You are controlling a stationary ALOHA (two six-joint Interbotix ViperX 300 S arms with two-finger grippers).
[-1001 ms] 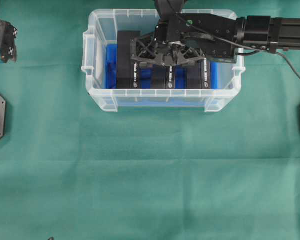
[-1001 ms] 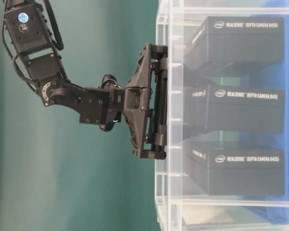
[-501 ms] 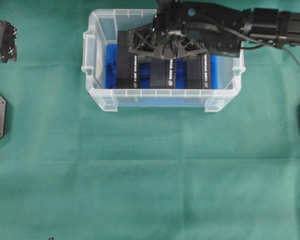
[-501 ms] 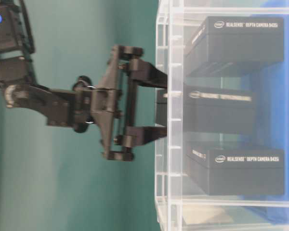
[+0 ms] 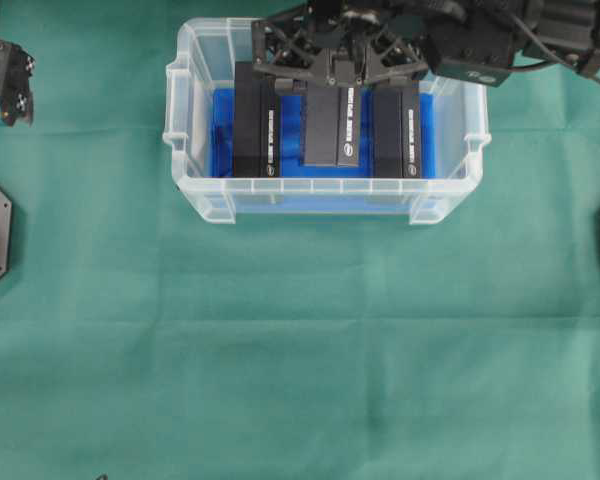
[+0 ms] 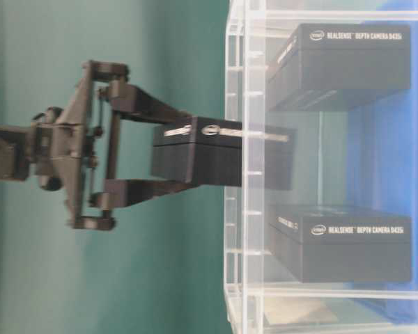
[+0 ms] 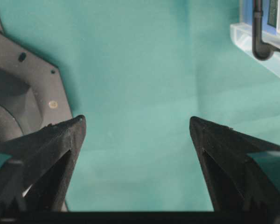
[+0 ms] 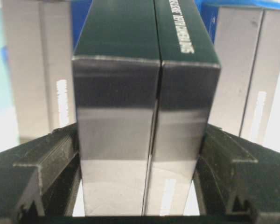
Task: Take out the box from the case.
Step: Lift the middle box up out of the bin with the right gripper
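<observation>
Right claw (image 6: 136,152) is clamped on the middle black rectangular cardboard box (image 6: 195,154), which sits half out past the rim of the clear plastic case (image 5: 195,180) with blue lining. Two more black boxes (image 5: 256,125) flank it inside. Left claw (image 7: 137,128) hangs wide open over the green bench (image 5: 300,340), holding nothing; right arm is cut off up top
</observation>
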